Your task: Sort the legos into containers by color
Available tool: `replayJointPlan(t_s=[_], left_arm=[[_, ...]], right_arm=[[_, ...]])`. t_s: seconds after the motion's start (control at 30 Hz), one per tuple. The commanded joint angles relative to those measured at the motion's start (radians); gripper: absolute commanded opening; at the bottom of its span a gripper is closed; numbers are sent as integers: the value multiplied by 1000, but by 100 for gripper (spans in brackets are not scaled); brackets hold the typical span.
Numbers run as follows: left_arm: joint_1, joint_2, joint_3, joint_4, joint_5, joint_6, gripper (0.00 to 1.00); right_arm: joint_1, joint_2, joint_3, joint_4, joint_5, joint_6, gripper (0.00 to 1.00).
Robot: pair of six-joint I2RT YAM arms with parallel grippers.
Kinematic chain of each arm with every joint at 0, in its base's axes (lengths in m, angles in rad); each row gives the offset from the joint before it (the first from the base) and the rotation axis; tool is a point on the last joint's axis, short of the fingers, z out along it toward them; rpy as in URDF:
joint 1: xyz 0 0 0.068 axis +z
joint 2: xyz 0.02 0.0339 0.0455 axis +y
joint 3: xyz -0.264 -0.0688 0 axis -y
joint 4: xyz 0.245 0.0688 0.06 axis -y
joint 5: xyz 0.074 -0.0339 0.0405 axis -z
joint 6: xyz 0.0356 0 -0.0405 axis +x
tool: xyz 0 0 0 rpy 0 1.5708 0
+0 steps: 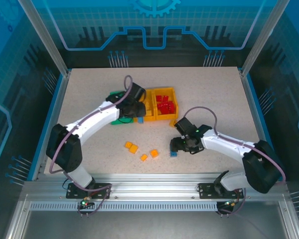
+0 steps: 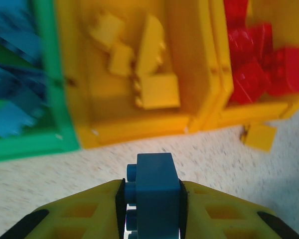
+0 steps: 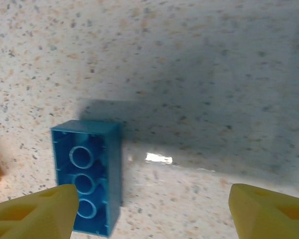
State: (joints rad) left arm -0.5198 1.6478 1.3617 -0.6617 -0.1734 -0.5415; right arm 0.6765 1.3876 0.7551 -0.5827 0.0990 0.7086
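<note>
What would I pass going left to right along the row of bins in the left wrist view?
Green bin with blue bricks → middle bin with yellow bricks → right bin with red bricks.

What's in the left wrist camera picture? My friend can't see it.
The left gripper is shut on a blue lego, in front of three joined bins on a speckled table. The green bin holds blue bricks, the middle yellow bin yellow bricks, the right bin red bricks; one yellow brick lies outside.
</note>
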Motion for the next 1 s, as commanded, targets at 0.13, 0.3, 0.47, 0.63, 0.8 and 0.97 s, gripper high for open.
replayJointPlan(t_s=[0.13, 0.3, 0.47, 0.63, 0.8, 0.97], left_arm=[[198, 11, 51, -20, -14, 120, 34], [260, 93, 102, -4, 18, 134, 34], [296, 162, 125, 18, 29, 138, 35], [323, 209, 137, 38, 53, 122, 38], [331, 215, 128, 61, 75, 99, 48], [331, 137, 63, 98, 89, 78, 69]], right_arm=[[85, 145, 107, 15, 1, 46, 81], [94, 231, 160, -16, 18, 48, 80], [101, 285, 188, -33, 33, 40, 66], [106, 293, 208, -46, 49, 40, 40], [113, 281, 241, -73, 72, 27, 27], [120, 255, 316, -98, 71, -2, 25]])
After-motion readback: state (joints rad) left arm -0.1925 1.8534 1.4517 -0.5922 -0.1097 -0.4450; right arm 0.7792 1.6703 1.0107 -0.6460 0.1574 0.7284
